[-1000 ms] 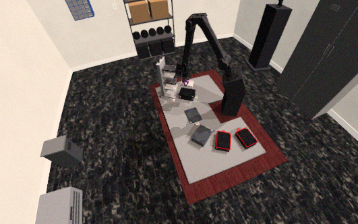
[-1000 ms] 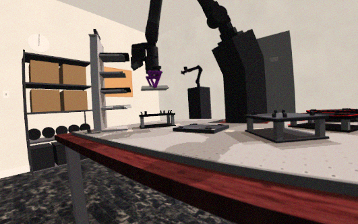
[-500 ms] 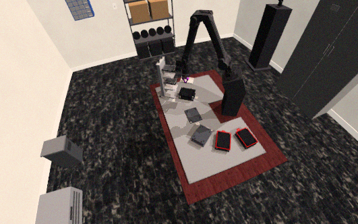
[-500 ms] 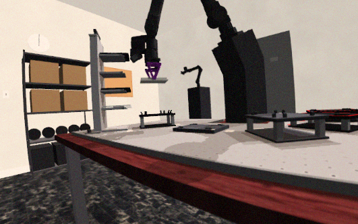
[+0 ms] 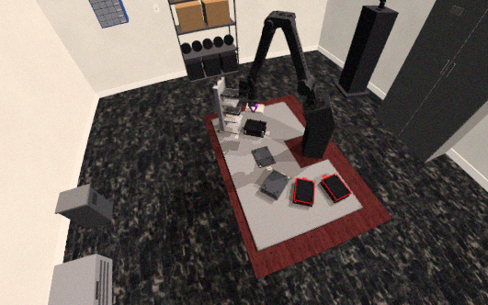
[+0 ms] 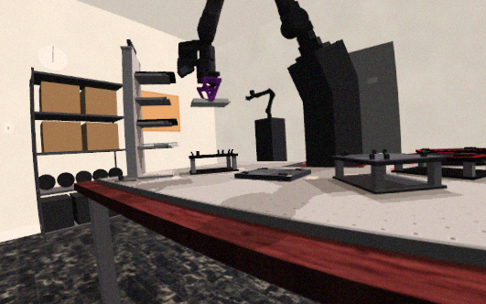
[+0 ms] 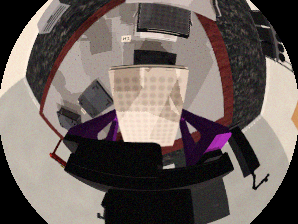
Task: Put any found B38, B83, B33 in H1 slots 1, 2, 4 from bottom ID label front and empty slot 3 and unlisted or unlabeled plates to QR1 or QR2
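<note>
My gripper (image 6: 209, 92) with purple fingers is shut on a pale grey plate (image 6: 210, 103) and holds it flat in the air, right of the plate hotel H1 (image 6: 148, 114) at about the height of its third shelf. In the wrist view the plate (image 7: 148, 106) shows its well grid between the fingers. The hotel has dark plates on its top shelf (image 6: 156, 77) and second shelf (image 6: 156, 125), and thin pale things on the other two shelves. The label H1 is readable in the wrist view. The landing nest L1 (image 6: 212, 162) below the gripper stands empty.
A flat dark nest (image 6: 272, 173) and a raised nest (image 6: 386, 171) sit mid-table. Two red-rimmed quarantine nests (image 5: 303, 191) (image 5: 335, 186) lie at the near right end. The arm's black base column (image 5: 317, 129) stands at the table's right edge.
</note>
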### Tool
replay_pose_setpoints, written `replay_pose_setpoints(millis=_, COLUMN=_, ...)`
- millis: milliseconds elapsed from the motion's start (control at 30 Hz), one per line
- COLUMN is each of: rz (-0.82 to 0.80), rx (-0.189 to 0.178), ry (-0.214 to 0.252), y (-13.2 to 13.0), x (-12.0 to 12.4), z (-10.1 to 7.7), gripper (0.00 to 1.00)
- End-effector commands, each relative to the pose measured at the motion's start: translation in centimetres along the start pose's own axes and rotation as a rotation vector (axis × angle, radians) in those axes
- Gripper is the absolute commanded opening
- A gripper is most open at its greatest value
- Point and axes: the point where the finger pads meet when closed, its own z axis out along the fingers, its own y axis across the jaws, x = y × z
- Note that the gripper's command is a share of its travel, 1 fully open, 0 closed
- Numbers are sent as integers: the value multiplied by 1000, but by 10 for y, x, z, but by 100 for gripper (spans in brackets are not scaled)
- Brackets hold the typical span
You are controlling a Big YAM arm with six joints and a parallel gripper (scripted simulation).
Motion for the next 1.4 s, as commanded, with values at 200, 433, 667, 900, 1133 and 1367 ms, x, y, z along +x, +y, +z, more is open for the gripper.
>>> replay_pose_setpoints(millis=200, rz=-166, rx=2, ry=-31, y=32, x=-9, z=-6, gripper=86)
replay_pose_setpoints(millis=433, rz=-282, rx=1, ry=-29, y=55, x=-9, z=-6, gripper=86)
replay_pose_setpoints(millis=667, rz=-348, rx=0, ry=-30, y=72, x=-10, z=-8, gripper=86)
replay_pose_setpoints(millis=900, rz=-325, rx=-2, ry=-32, y=96, x=-12, z=-7, gripper=86)
replay_pose_setpoints(millis=1133, rz=-325, rx=-3, ry=-29, y=113, x=-13, z=-6, gripper=86)
replay_pose_setpoints(millis=1367, rz=-324, rx=-6, ry=-20, y=137, x=-18, z=-4, gripper=86)
